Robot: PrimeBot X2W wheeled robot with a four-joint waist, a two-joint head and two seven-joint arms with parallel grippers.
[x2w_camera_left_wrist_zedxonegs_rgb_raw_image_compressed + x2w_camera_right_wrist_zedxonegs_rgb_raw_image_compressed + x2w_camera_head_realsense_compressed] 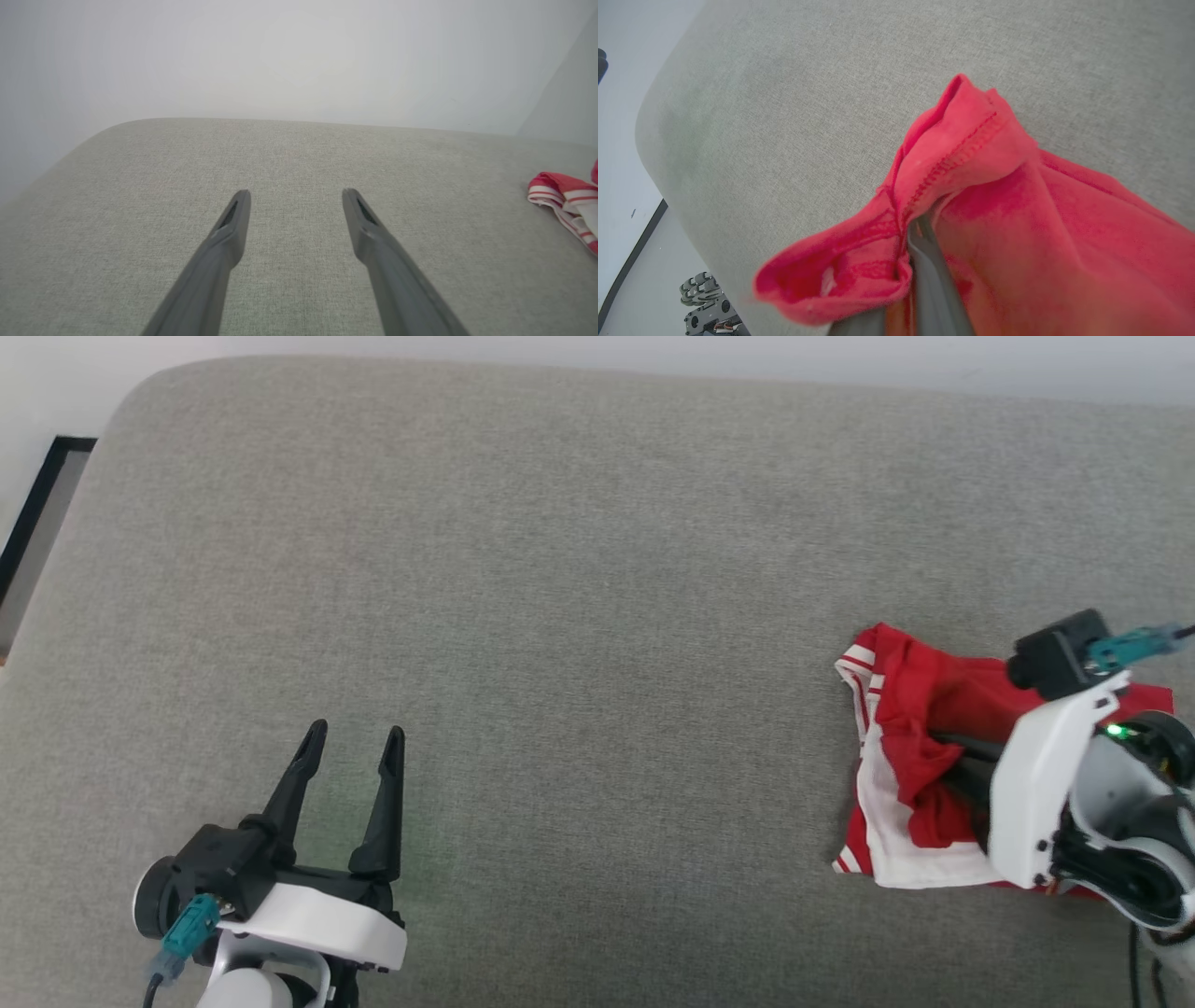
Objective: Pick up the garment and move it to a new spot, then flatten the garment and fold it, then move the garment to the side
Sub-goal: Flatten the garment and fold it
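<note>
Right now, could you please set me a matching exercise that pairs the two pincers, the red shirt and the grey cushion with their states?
Things:
1. left pincer with long dark fingers
2. right pincer with long dark fingers
3. bright red soft shirt with white striped sleeves
4. broad grey woven-fabric cushion

States:
A. crumpled in a heap
B. shut on red cloth
C. lies beneath everything
D. open, holding nothing

Pairs: 1-D, 2-B, 3-A, 4-C.

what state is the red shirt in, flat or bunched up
Bunched up: the garment lies in a crumpled heap on the grey cushion, its red hem pinched in the shut right end effector.
</note>
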